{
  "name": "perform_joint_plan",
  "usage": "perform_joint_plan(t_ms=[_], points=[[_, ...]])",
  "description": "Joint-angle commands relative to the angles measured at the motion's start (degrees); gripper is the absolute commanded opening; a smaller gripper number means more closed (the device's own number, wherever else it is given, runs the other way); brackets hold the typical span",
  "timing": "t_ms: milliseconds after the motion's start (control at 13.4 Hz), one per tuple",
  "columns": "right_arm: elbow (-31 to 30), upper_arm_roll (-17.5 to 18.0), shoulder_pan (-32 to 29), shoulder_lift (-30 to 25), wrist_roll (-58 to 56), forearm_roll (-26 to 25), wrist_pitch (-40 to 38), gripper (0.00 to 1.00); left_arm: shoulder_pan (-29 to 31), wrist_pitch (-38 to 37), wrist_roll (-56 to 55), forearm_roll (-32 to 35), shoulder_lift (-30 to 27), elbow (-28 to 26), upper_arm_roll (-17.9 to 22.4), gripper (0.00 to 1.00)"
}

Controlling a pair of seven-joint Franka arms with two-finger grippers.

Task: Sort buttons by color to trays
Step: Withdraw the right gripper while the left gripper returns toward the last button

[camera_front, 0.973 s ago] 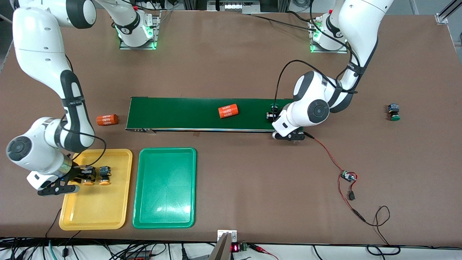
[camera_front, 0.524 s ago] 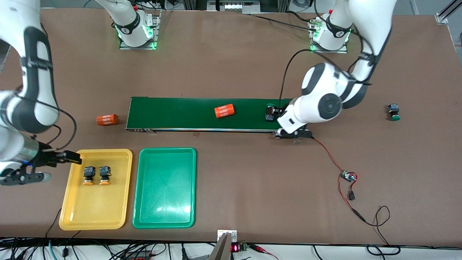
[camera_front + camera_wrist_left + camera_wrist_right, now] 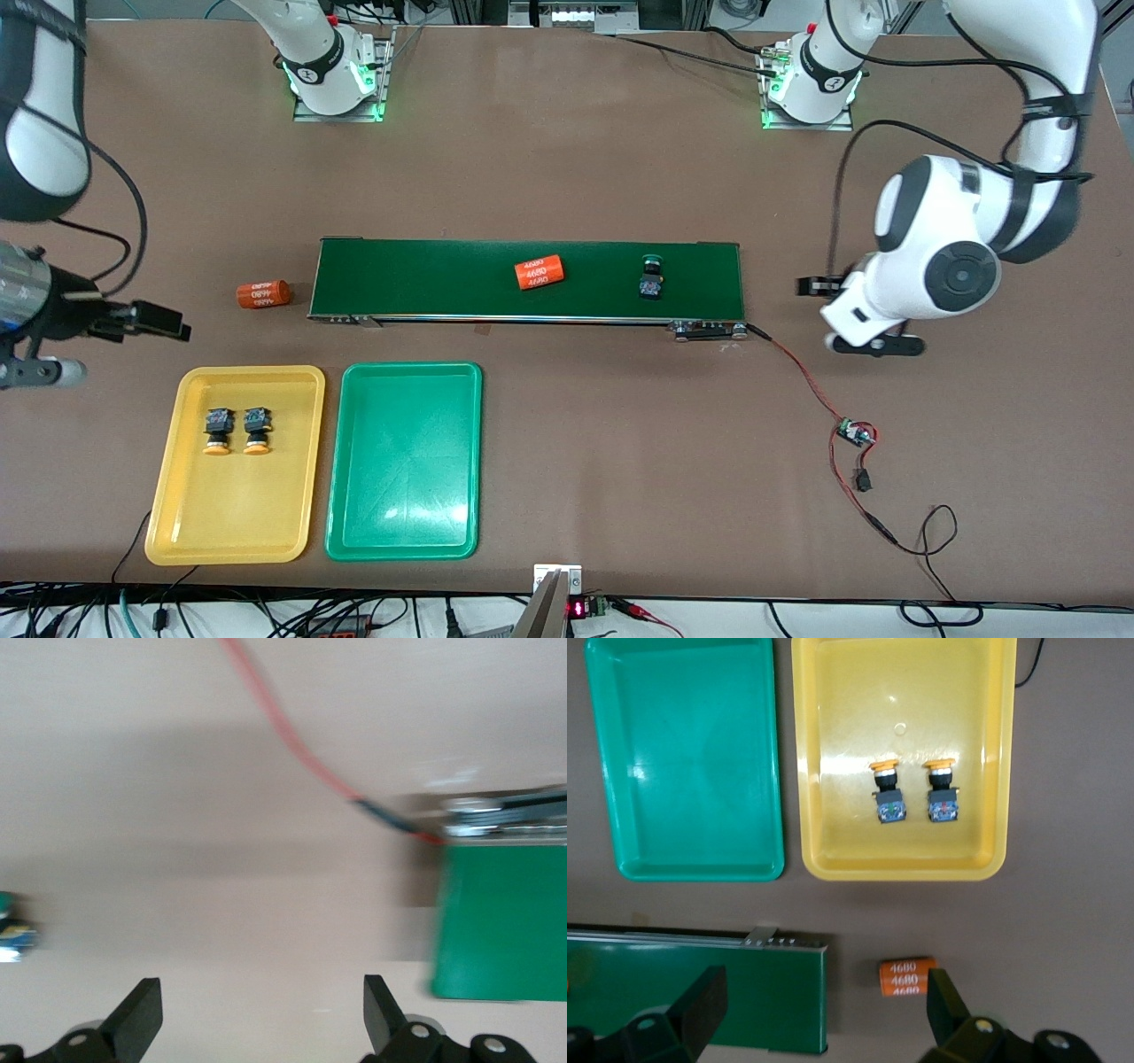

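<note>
My yellow tray (image 3: 235, 532) at lower left holds both orange buttons (image 3: 236, 430); the green tray (image 3: 403, 540) lies beside it. One green button (image 3: 652, 276) rides the belt (image 3: 443, 276). Both my grippers, left (image 3: 861, 316) and right (image 3: 106, 341), hang spread; I judge the greens come next

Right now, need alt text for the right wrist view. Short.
Two yellow-capped buttons lie side by side in the yellow tray, beside a green tray with nothing in it. The open right gripper hangs over the brown table, with the conveyor belt's end and an orange cylinder printed "4680" between its fingertips.
</note>
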Motion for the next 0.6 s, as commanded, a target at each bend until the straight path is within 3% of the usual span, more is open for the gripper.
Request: perform_joint_plan(t_ms=[0, 300, 524], points=[[-2.5, 0.1, 0.3, -4.3, 5.0, -0.4, -3.7, 1.00, 1.2, -0.1, 7.4, 3.2, -1.1, -2.0, 4.2, 1.00], [-9.8, 0.4, 6.5, -9.5, 14.3, -7.8, -1.8, 1.00, 7.5, 9.0, 18.3, 3.3, -3.6, -10.0, 8.5, 1.00], [-18.5, 0.4, 8.0, -14.2, 14.9, -9.5, 6.4, 1.00, 10.1, 18.3, 28.6, 3.3, -3.9, -15.8, 13.7, 1.00]])
